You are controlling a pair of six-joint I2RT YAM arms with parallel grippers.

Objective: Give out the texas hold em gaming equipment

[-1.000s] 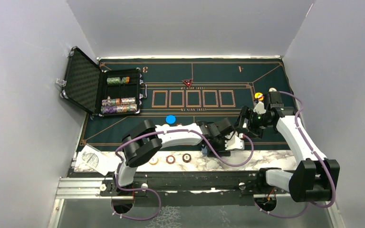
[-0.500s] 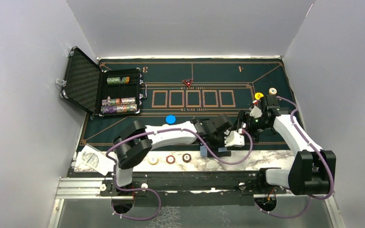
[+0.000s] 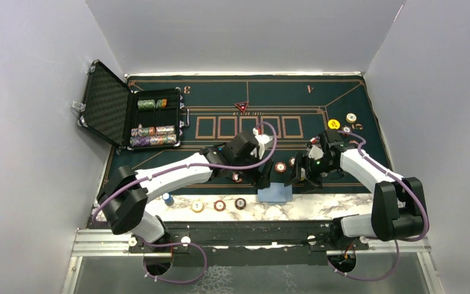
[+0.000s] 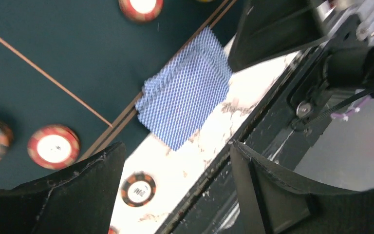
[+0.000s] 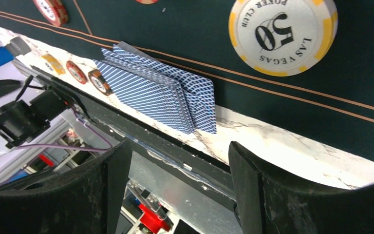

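A fanned stack of blue-backed playing cards (image 3: 274, 193) lies across the mat's near edge and the marble strip. In the left wrist view the cards (image 4: 185, 95) lie beyond my left gripper (image 4: 175, 195), which is open and empty. My left gripper (image 3: 264, 176) hangs just left of the cards, and my right gripper (image 3: 298, 173) just right of them. The right gripper (image 5: 175, 190) is open with nothing between its fingers, and the cards (image 5: 160, 92) lie ahead of it. A red-and-white chip (image 3: 280, 166) sits between the two grippers. A white-yellow chip (image 5: 282, 34) lies on the felt.
The open black case (image 3: 128, 116) with rows of chips stands at the far left. A red triangular marker (image 3: 241, 106) lies mid-mat. Yellow (image 3: 334, 124) and white (image 3: 350, 117) chips lie at the right. Three chips (image 3: 220, 205) rest on the marble strip (image 3: 318, 202).
My left gripper opened, let go of the cards and drew back left; its arm swung across the mat. My right gripper moved left and nearer, toward the cards.
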